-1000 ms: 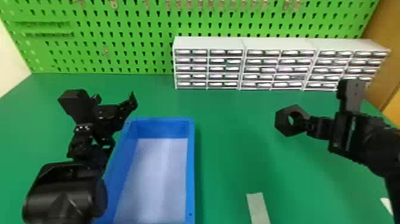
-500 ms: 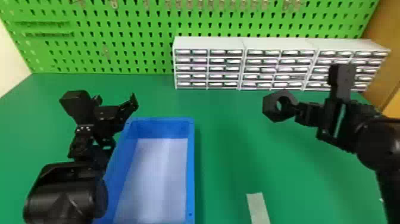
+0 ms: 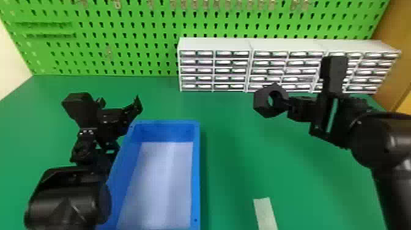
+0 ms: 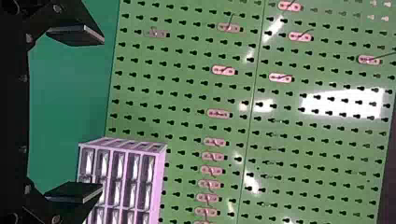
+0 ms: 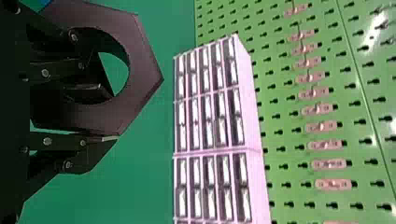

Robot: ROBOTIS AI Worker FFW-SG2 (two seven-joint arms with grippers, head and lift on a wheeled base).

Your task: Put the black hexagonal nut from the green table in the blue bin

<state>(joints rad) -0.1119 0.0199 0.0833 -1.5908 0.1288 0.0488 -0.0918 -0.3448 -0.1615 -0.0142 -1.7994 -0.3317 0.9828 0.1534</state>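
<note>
- The blue bin (image 3: 197, 171) stands on the green counter (image 3: 244, 159)
- The black hexagonal nut (image 3: 261, 103) is in the air, to the right of the blue bin and apart from it
- The right gripper (image 3: 286, 105) holds this nut between its fingers, one of them seen inside the hole
- The left gripper (image 3: 119, 104) is near the left side of the blue bin, its fingers wide apart
</note>
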